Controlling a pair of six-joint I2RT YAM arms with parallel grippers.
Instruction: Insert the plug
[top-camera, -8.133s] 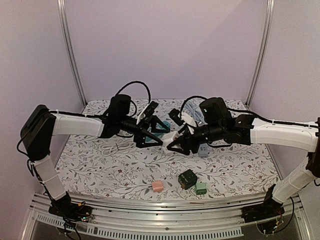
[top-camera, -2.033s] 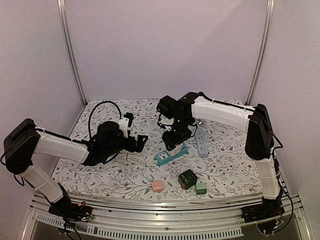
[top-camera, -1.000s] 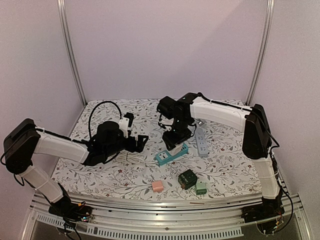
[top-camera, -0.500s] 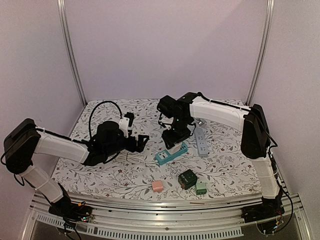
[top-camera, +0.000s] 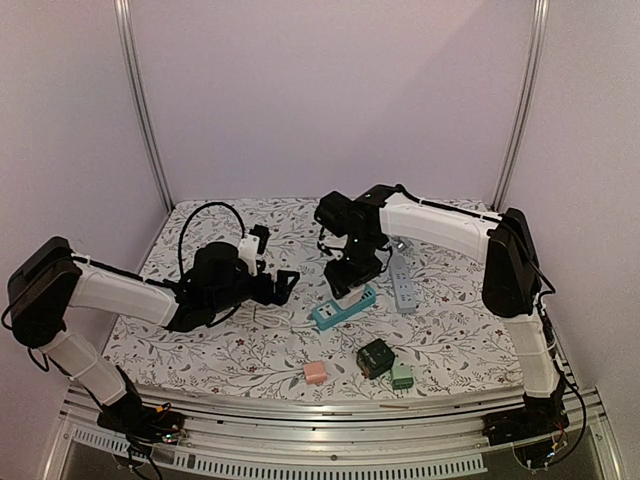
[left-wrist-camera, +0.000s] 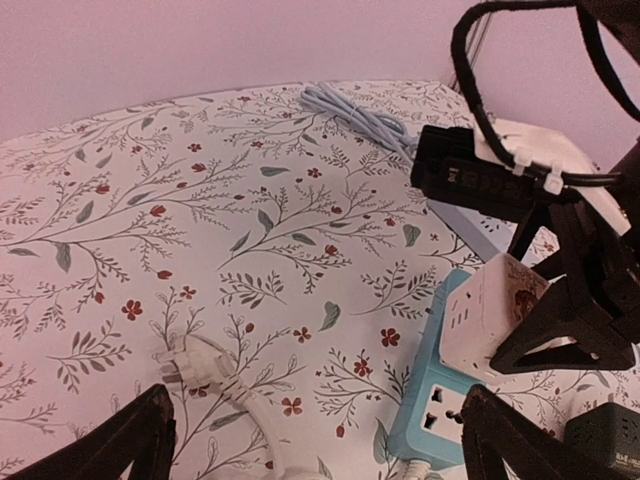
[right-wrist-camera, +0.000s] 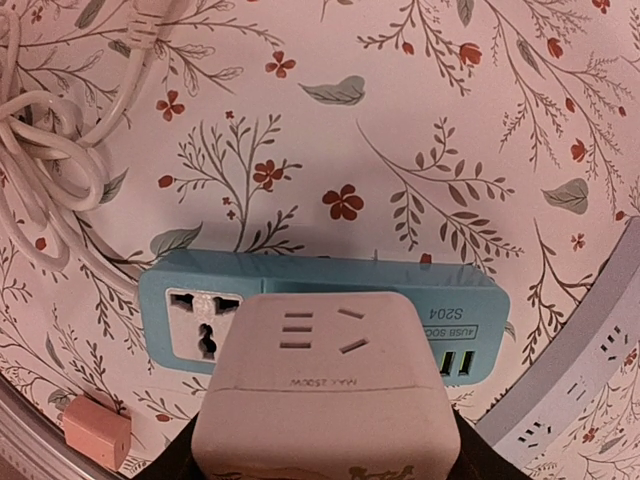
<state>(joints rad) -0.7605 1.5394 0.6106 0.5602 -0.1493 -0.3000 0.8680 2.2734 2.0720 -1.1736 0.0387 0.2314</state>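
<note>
My right gripper (top-camera: 350, 272) is shut on a white cube adapter (right-wrist-camera: 325, 385) and holds it down on the middle of a blue power strip (top-camera: 343, 308). The strip lies on the flowered cloth; its universal socket (right-wrist-camera: 203, 320) and USB ports (right-wrist-camera: 455, 366) show either side of the adapter. I cannot tell whether the adapter's pins are in. My left gripper (top-camera: 285, 283) is open and empty, low over the cloth left of the strip. In the left wrist view the adapter (left-wrist-camera: 490, 315) stands tilted on the strip (left-wrist-camera: 440, 400), and a white plug (left-wrist-camera: 185, 365) with its cord lies between my left fingers.
A grey power strip (top-camera: 403, 283) lies right of the blue one. A dark green cube (top-camera: 375, 357), a light green block (top-camera: 402, 376) and a pink block (top-camera: 315, 372) sit near the front edge. A coiled white cord (right-wrist-camera: 50, 170) lies by the blue strip.
Eight seconds ago both grippers met at mid-table; now they are apart, with the right one holding the adapter over the strip. Over the last second almost nothing has moved.
</note>
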